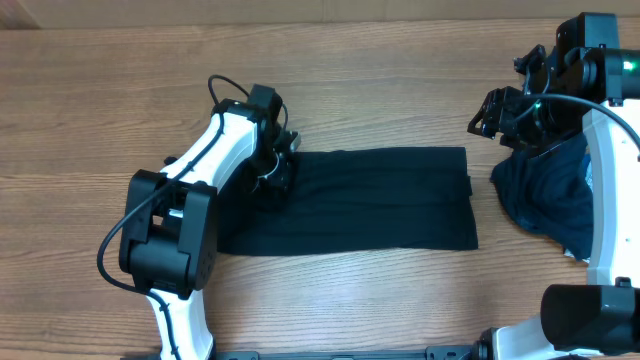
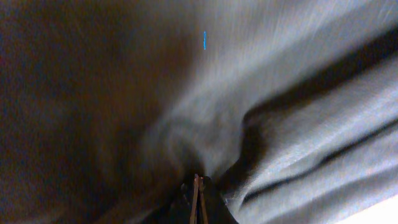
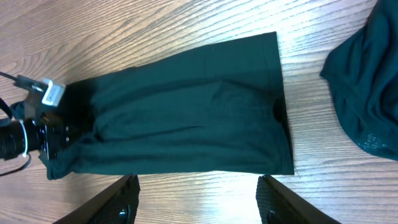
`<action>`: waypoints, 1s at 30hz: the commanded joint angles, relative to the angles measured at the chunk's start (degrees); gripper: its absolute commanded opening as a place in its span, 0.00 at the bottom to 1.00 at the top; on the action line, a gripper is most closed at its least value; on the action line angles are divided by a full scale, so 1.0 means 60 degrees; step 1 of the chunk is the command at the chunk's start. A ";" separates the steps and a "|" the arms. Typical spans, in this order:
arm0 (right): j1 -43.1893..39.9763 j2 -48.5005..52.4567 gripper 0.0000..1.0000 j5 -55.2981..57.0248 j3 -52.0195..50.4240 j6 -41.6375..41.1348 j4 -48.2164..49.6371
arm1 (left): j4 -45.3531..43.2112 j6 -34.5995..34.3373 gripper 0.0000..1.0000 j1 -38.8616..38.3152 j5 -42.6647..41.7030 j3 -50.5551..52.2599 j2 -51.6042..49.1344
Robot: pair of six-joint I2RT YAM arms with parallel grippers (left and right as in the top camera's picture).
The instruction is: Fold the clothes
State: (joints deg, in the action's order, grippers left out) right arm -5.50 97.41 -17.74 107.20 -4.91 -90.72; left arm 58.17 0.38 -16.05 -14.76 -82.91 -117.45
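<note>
T-shirt (image 1: pixel 380 200) fabric between left fingers (image 2: pixel 194 200)

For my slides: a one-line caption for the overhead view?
Left gripper pinches the dark T-shirt; right gripper, open, hovers near a rumpled blue garment.

You had bare table (image 1: pixel 380 90) along the whole far side of the dark shirt (image 1: pixel 380 200), and another bare band along its near edge. At its left end the left arm (image 1: pixel 215 150) lay over the cloth and blocked your way. To the right, only a narrow strip of wood parted the shirt from the rumpled blue garment (image 1: pixel 545 195), which sat under the right arm (image 1: pixel 610 170).
</note>
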 commanded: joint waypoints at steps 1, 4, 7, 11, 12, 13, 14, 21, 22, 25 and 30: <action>0.0022 0.0022 0.64 0.0029 -0.0018 0.0036 0.0062 | 0.1016 0.0229 0.04 -0.0080 0.0222 0.0004 0.0040; 0.0022 0.0022 0.66 0.0033 -0.0018 0.0036 0.0018 | 0.1453 0.0222 0.04 -0.0080 0.0820 0.0004 0.0040; 0.0022 0.0040 0.71 0.0029 -0.0146 0.0029 0.0011 | 0.1348 0.0222 0.04 -0.0080 0.0856 0.0004 0.0040; 0.0022 0.0164 0.52 0.0018 -0.1756 -0.0423 0.0929 | 0.1246 0.0186 0.04 -0.0080 0.0856 0.0004 0.0040; 0.0022 0.0164 0.37 -0.0127 -0.2441 -0.0474 0.1428 | 0.1235 0.0186 0.04 -0.0080 0.0852 0.0004 0.0040; 0.0022 0.0164 0.27 -0.0433 -0.3067 -0.0466 0.1880 | 0.1231 0.0186 0.04 -0.0080 0.0852 0.0004 0.0040; 0.0022 0.0164 0.23 -0.0729 -0.3588 -0.0463 0.2266 | 0.1228 0.0186 0.04 -0.0080 0.0852 0.0004 0.0040; 0.0018 0.0164 0.04 -0.0492 -0.6557 -0.0499 0.5832 | 0.1188 0.0186 0.04 -0.0080 0.0852 0.0004 0.0040; 0.0018 0.0164 0.04 0.0040 -0.6889 -0.0841 0.6211 | 0.1188 0.0182 0.04 -0.0080 0.0856 0.0004 0.0040; 0.0022 0.0168 0.04 0.0211 -0.7439 -0.1053 0.6561 | 0.1209 0.0186 0.04 -0.0080 0.0856 0.0004 0.0040; 0.0018 0.0168 0.04 0.1778 -0.8739 -0.2226 0.7599 | 0.1413 0.0149 0.04 -0.0062 0.1450 0.0004 0.0040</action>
State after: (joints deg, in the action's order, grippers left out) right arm -5.50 98.96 -13.17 57.56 -13.85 -46.61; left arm 66.26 0.58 -16.16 -9.23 -82.89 -117.45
